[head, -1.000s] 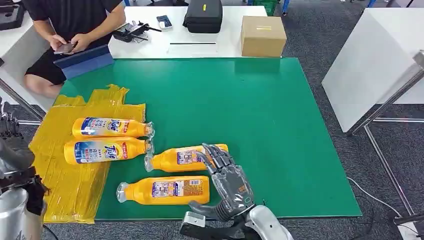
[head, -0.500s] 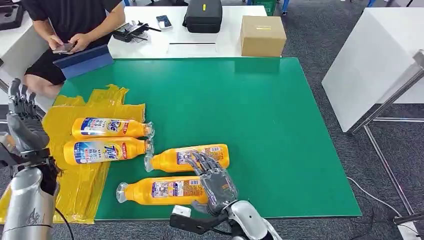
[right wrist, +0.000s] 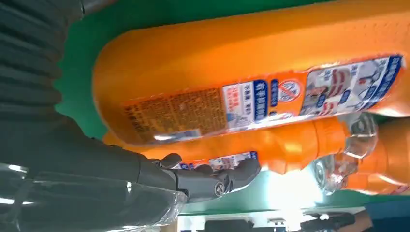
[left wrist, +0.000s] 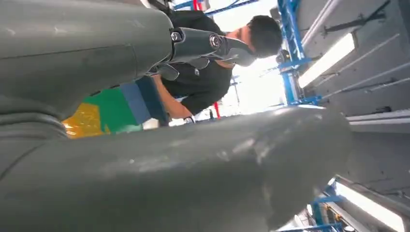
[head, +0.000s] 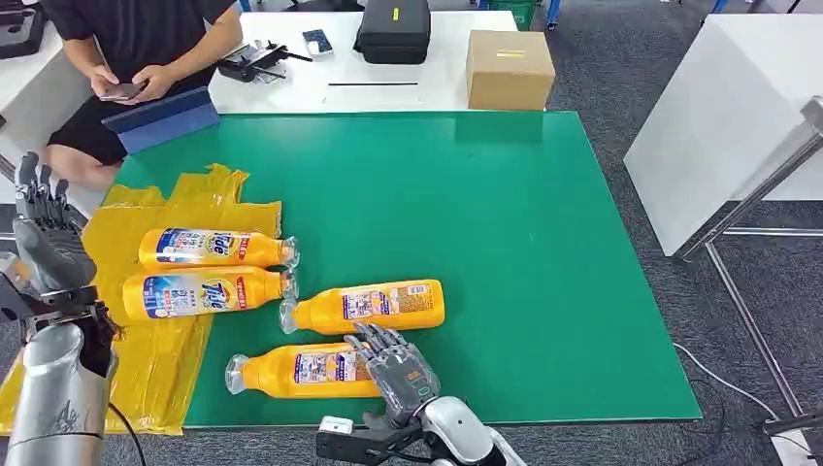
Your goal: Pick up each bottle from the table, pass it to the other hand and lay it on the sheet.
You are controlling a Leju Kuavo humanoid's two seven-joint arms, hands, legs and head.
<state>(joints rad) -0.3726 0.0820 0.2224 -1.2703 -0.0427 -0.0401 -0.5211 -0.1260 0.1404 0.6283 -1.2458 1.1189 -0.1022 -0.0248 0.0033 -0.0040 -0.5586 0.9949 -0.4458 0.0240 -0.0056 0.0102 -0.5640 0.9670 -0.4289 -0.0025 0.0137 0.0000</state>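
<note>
Four orange bottles lie on their sides. Two rest on the yellow sheet: one behind the other. Two lie on the green mat: the farther and the nearest. My right hand is over the nearest bottle's base end, fingers spread and not closed round it. The right wrist view shows that bottle close beside my right hand, with its dark fingertips free. My left hand is raised at the table's left side, fingers upright and apart, holding nothing.
A person sits at the far left behind the mat, holding a phone. A white table behind carries a cardboard box and a black case. Another white table stands to the right.
My right hand has drawn back and left, off the farther mat bottle and onto the nearest bottle's base end. My left hand rose beside the sheet, then held still.
</note>
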